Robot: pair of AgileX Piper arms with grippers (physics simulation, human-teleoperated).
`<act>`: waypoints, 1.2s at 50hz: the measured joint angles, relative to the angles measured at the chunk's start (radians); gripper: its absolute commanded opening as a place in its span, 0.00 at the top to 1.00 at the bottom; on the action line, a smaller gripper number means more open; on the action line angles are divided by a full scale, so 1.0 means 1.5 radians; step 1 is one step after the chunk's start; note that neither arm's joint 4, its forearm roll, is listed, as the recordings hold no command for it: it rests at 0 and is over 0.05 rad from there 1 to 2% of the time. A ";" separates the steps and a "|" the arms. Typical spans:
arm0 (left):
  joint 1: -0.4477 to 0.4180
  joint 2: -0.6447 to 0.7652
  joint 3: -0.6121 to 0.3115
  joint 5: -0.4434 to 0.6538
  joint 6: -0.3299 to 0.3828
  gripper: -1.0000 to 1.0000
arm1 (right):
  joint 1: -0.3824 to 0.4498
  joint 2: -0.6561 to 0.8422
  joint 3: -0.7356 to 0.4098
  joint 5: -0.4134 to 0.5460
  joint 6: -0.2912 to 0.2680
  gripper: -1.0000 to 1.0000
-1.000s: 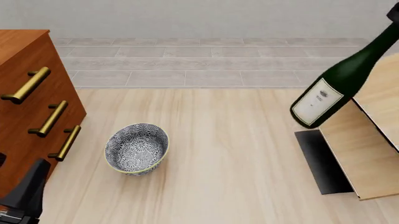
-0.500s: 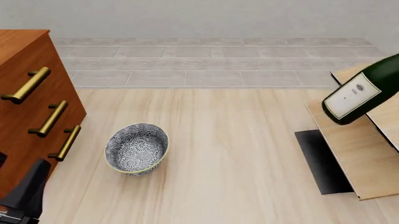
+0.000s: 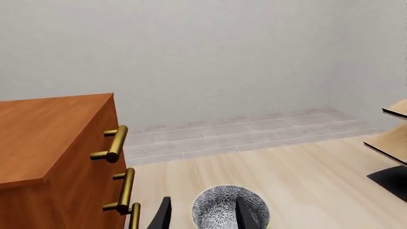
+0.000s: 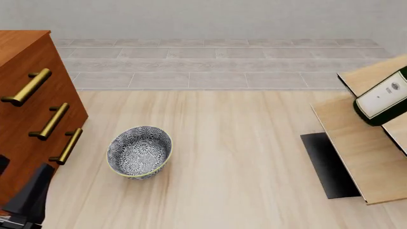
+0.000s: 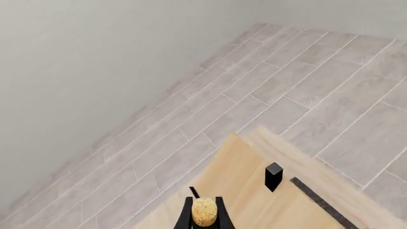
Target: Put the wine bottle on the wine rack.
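The wine bottle (image 4: 383, 99), dark green with a white label, lies tilted over the light-wood wine rack (image 4: 359, 152) at the right edge of the front view; only its lower body shows there. In the right wrist view its tan cork (image 5: 204, 211) sits between the dark fingers (image 5: 185, 215) of my right gripper (image 5: 203, 217), which is shut on the bottle's top above the rack's panels (image 5: 245, 183). My left gripper (image 3: 203, 202) is open and empty, low at the near left (image 4: 28, 198), with the rack's edge (image 3: 389, 145) far off to its side.
A reddish-brown drawer cabinet (image 4: 28, 109) with brass handles stands at the left. A patterned bowl (image 4: 140, 151) sits on the wood floor beside it, and also shows in the left wrist view (image 3: 222, 212). The rack's black base (image 4: 327, 164) lies at the right.
The bottle has moved right and farther over the rack, tilting flatter, and most of it has left the front view. The left arm has not moved.
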 measured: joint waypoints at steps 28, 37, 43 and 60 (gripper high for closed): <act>-0.006 0.000 0.009 -0.004 0.004 0.00 | -0.091 0.036 -0.015 -0.005 0.004 1.00; -0.006 0.000 0.009 -0.004 0.004 0.00 | -0.101 0.036 -0.006 -0.008 0.006 1.00; -0.005 0.000 0.007 -0.001 0.003 0.00 | -0.104 0.037 0.002 -0.011 0.008 1.00; -0.003 0.000 0.007 0.000 0.005 0.00 | -0.115 0.037 0.027 -0.037 0.010 1.00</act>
